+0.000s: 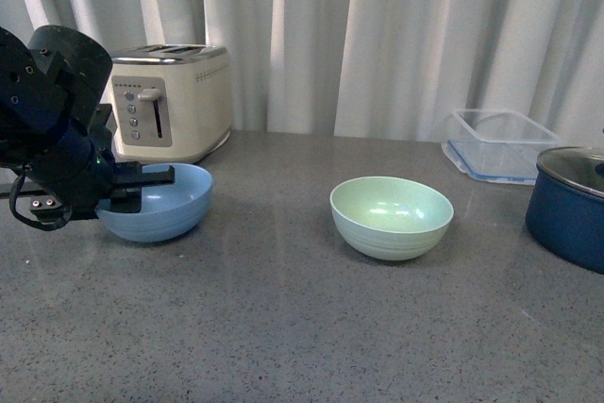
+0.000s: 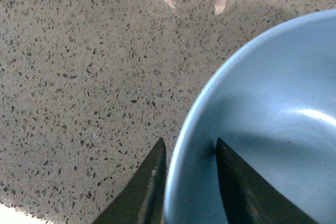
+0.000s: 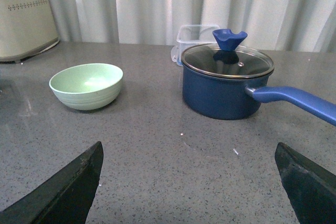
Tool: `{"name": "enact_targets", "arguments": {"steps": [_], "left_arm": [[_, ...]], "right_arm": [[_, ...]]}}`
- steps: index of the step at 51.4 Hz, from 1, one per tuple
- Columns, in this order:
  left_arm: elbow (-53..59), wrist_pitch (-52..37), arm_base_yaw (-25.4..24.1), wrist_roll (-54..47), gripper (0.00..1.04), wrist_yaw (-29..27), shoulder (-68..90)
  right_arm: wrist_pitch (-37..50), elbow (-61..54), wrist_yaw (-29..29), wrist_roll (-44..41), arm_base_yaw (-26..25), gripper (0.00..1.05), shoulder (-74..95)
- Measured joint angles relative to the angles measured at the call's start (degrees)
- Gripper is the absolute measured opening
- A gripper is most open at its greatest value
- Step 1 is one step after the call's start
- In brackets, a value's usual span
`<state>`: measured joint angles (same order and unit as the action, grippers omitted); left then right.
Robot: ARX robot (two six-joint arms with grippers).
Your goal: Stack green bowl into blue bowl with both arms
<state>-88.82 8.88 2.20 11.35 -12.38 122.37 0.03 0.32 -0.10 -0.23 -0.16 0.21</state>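
From the front, one blue bowl [image 1: 165, 214] sits on the tabletop [image 1: 283, 327] with the left fingers [image 1: 156, 175] at its rim. One green bowl [image 1: 392, 219] stands well apart toward the right.

The left wrist view shows those fingers pinching the rim narrowly, one inside and one outside.

In the right wrist view, the right fingers [image 3: 63, 192] gape wide and empty. The green bowl lies ahead, probably nearer this arm.

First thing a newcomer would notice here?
The left gripper straddles the rim of the blue bowl at the left, one finger inside and one outside, just in front of the toaster. The green bowl sits alone in the middle. The right gripper hangs open well short of it, with a lidded navy pot at the right.
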Motion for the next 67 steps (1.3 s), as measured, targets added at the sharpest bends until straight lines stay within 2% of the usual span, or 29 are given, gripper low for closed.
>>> {"name": "enact_targets", "arguments": {"steps": [8,12,26,37,53,67], "left_arm": [[0.5,0.2,-0.1,2.6,0.1,0.7,-1.7],[1.2,0.2,-0.2,2.5,0.07,0.3,-3.0],[3.2,-0.4,1.0,3.6,0.07,0.5,-7.7],[3.2,-0.5,5.1,5.8,0.07,0.3,-9.8],[-0.7,0.3,10.1,7.5,0.07,-0.5,-6.0],[-4.2,1.4,12.3,8.5,0.07,-0.5,-1.4]], "right_arm": [[0.0,0.0,0.0,0.0,0.0,0.95,0.0],[0.0,0.0,0.0,0.0,0.0,0.95,0.0],[0.0,0.0,0.0,0.0,0.0,0.95,0.0],[0.0,0.0,0.0,0.0,0.0,0.95,0.0],[0.0,0.0,0.0,0.0,0.0,0.95,0.0],[0.0,0.0,0.0,0.0,0.0,0.95,0.0]]}}
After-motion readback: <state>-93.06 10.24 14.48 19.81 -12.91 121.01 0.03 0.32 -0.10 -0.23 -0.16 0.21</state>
